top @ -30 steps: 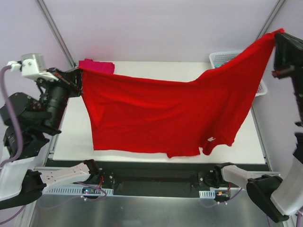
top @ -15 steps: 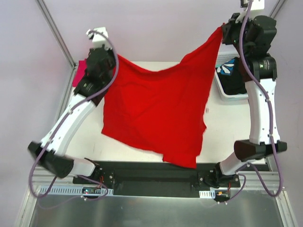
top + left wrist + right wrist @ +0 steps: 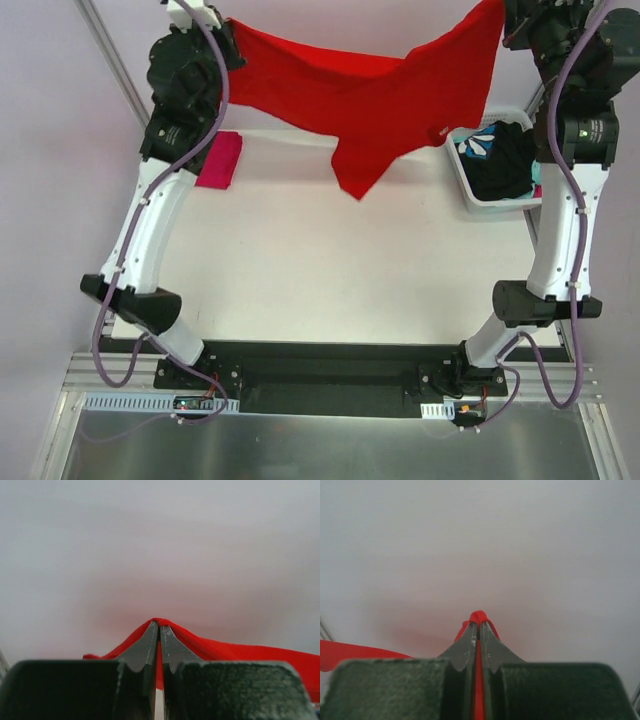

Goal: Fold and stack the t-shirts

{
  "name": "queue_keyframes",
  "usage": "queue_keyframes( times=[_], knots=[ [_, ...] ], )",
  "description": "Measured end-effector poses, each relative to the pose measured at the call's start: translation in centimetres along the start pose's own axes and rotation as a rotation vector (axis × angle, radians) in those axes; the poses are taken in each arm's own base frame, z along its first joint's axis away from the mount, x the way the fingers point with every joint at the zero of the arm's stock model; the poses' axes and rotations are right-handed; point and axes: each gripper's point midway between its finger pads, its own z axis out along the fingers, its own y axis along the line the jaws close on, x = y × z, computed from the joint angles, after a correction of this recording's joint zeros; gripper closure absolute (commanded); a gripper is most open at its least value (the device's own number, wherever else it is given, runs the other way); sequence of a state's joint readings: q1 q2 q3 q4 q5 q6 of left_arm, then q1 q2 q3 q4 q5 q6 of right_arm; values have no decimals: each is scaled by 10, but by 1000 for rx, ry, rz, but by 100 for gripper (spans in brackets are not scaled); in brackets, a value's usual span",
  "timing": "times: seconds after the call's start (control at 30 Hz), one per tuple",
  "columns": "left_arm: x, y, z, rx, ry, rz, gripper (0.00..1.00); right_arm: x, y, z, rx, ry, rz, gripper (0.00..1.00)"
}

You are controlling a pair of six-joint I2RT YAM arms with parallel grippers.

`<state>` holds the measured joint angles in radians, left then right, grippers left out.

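Above the white table point(image 3: 300, 270) — both jaws clamped on the red t-shirt point(image 3: 380, 85).

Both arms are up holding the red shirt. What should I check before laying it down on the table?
1. Left gripper shut on the red t-shirt: ok.
2. Right gripper shut on it: ok.
3. Cloth taut between the grippers: not ok, it sags and a flap dangles mid-span.
4. Bare table in front for laying down: ok.
5. Pink shirt off to the far left: ok.
6. Cloth clear of the basket: cannot tell from above.
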<state>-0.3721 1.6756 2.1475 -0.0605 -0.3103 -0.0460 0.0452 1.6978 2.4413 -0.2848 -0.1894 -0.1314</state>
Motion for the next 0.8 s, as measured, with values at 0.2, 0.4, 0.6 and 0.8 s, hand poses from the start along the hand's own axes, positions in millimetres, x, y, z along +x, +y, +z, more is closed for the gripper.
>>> queue_keyframes(
  times=[0.2,0.4,0.6,0.8],
  knots=[
    [-17,11,-58,24,-16,-45,100,-5,14,-37,-28,14,23,99],
    [110,45,-138,-27,203,-99,100,136,21,-127,-2,331,167,99],
    [302,68,-239,-122,673,-126,100,335,61,-238,-17,911,351,99],
    [351,49,-319,-84,877,-182,100,399,104,-327,-86,1264,408,99]
  ],
)
